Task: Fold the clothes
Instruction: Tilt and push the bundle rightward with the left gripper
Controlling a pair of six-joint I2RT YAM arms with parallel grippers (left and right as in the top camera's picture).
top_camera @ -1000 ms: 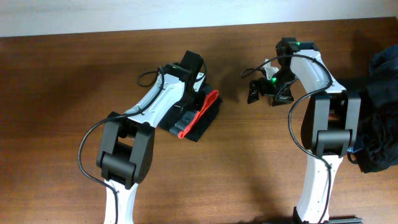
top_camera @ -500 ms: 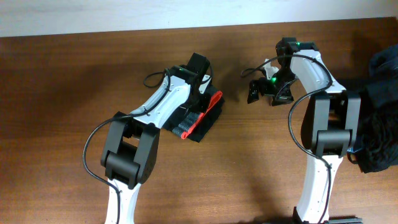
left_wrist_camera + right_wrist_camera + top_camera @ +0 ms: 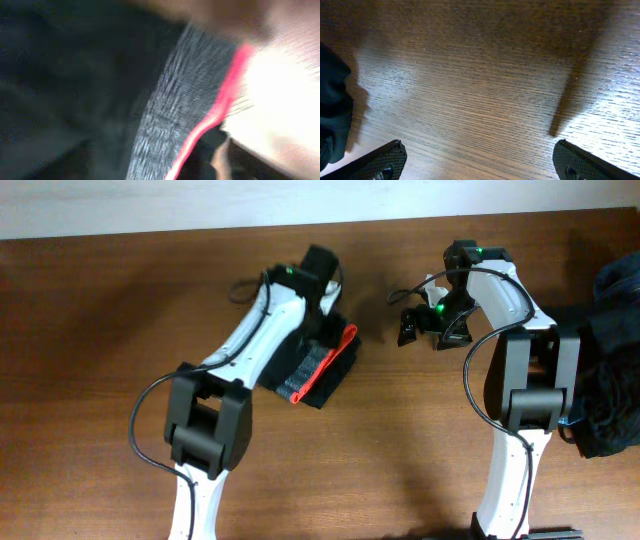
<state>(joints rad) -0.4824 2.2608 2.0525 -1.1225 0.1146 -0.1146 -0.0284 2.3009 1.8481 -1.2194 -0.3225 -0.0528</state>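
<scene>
The clothes [image 3: 322,372] lie as a folded black bundle on the table left of centre, with a grey band [image 3: 299,377] and a red edge [image 3: 338,348] along the top. The left wrist view is blurred and filled by the same black fabric [image 3: 75,75], grey band [image 3: 170,110] and red edge [image 3: 220,107]. My left gripper [image 3: 322,323] hangs over the bundle's far end, and its jaws are hidden under the wrist. My right gripper [image 3: 422,328] stands open over bare wood to the right of the bundle, with nothing between its fingers [image 3: 382,161].
A heap of dark and blue garments [image 3: 614,360] lies at the table's right edge beside the right arm's base. A piece of dark fabric [image 3: 332,110] shows at the left edge of the right wrist view. The table's far edge runs along a pale wall [image 3: 200,205].
My left arm has stretched toward the far side and to the right, over the bundle. The bundle shifted slightly right. The right arm has not moved.
</scene>
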